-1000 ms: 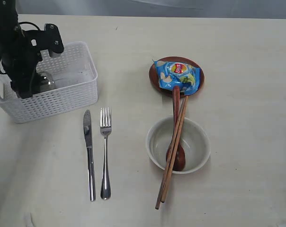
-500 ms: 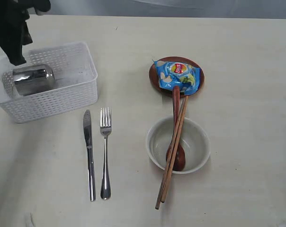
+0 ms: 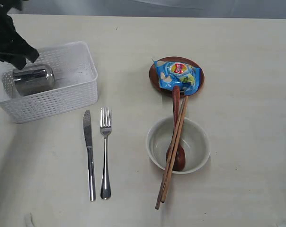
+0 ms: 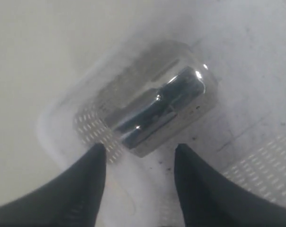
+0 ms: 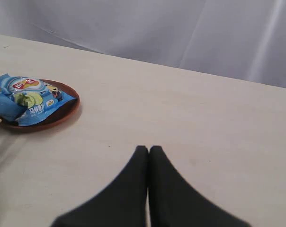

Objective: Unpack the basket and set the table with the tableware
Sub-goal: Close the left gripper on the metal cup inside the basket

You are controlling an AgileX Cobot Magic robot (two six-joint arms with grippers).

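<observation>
Table (image 3: 247, 71): pale beige, basket (image 3: 81, 101) standing on it.
Basket: white, perforated, holds the cup (image 3: 33, 79).
Chip bag (image 3: 177, 75): blue, on the brown plate (image 3: 185, 59); logo lettering unreadable.
Cup: steel, on its side, just beyond the left gripper (image 4: 139, 150), whose fingers are spread and empty.
Right gripper (image 5: 148, 149): fingers pressed together, empty.

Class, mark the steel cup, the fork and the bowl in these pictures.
steel cup (image 3: 33, 79), exterior view, its shiny side.
fork (image 3: 105, 161), exterior view, middle of its handle.
bowl (image 3: 158, 142), exterior view, bare inner wall.
</observation>
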